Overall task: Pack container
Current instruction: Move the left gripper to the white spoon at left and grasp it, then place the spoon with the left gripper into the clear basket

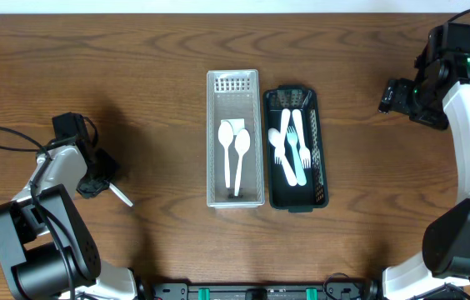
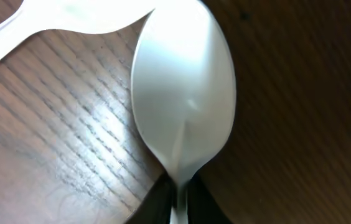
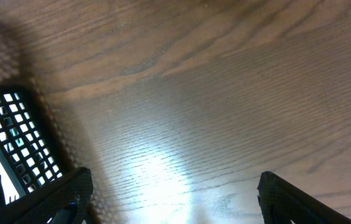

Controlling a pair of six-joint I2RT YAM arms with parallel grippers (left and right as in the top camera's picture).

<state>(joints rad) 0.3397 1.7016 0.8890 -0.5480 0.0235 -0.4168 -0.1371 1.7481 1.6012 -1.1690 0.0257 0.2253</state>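
Note:
My left gripper is at the table's left side, shut on a white plastic spoon. Its jaws pinch the spoon's neck just below the bowl, low over the wood. A white handle tip sticks out to the lower right of the gripper. The white basket at the centre holds two white spoons. The black basket beside it holds several white forks. My right gripper is open and empty over bare wood, right of the black basket.
Another white utensil handle crosses the top left of the left wrist view, lying on the wood. A black cable loops at the far left. The two baskets stand side by side, with a narrow gap between them.

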